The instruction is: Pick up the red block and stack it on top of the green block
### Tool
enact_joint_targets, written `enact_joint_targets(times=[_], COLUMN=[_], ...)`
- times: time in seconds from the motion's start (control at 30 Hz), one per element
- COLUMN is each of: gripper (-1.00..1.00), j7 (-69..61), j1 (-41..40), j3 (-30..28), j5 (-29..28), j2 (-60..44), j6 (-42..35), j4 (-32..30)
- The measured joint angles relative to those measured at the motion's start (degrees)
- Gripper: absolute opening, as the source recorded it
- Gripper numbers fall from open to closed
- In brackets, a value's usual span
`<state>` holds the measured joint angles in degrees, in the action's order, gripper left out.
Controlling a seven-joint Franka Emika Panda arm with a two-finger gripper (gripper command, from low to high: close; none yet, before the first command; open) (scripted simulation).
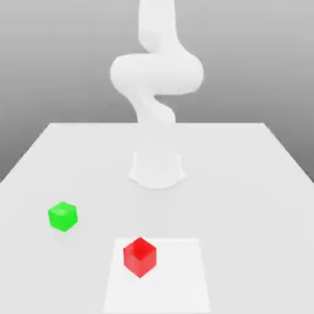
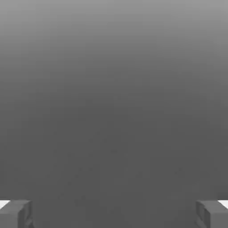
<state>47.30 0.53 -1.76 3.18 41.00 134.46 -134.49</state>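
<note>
**Opening step: the reach for the red cube is yet to come**

The small glossy red block (image 1: 140,256) sits on the pale worktop (image 1: 245,184), nothing touching it. The small bright green block (image 1: 62,216) rests well apart from it, toward the exterior view's left. In the hand view the grey fingers (image 2: 16,213) stand wide apart, nothing between them and neither cube near them. Next, I'd judge, the fingers must come down over the red block and straddle it. No containers here.
</note>
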Motion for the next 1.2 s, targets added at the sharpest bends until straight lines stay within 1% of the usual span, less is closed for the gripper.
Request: enact_joint_targets(times=[0.1, 0.23, 0.4, 0.47, 0.53, 0.6, 0.63, 0.7, 0.83, 1.03, 1.07, 1.2], gripper=[0.0, 0.0, 0.0, 0.0, 0.0, 0.0, 0.0, 0.0, 0.0, 0.0, -1.0, -1.0], j7=[2.25, 5.92, 13.02, 17.01, 21.9, 28.09, 31.8, 34.73, 35.37, 34.42, 34.28, 34.35], j1=[0.63, 0.95, 0.44, -0.05, -0.88, -1.93, -2.39, -3.14, -2.6, -3.63, -3.82, -3.84], j3=[-1.67, -2.28, -1.43, -0.99, -0.56, -0.79, -1.22, -1.5, -1.4, 0.0, 0.24, 0.25], j5=[4.08, 8.18, 10.13, 9.26, 7.07, 3.02, 0.12, -2.26, -2.77, -1.26, -1.02, -1.1], j2=[-7.02, -16.05, -27.27, -31.38, -35.19, -38.7, -40.32, -42.82, -47.39, -55.0, -55.77, -55.77], j6=[3.61, 8.16, 14.3, 16.91, 19.58, 22.25, 23.56, 25.71, 29.71, 36.07, 36.7, 36.77], j4=[-3.63, -8.21, -14.12, -16.53, -18.95, -21.38, -22.59, -23.24, -22.72, -21.88, -21.82, -21.82])
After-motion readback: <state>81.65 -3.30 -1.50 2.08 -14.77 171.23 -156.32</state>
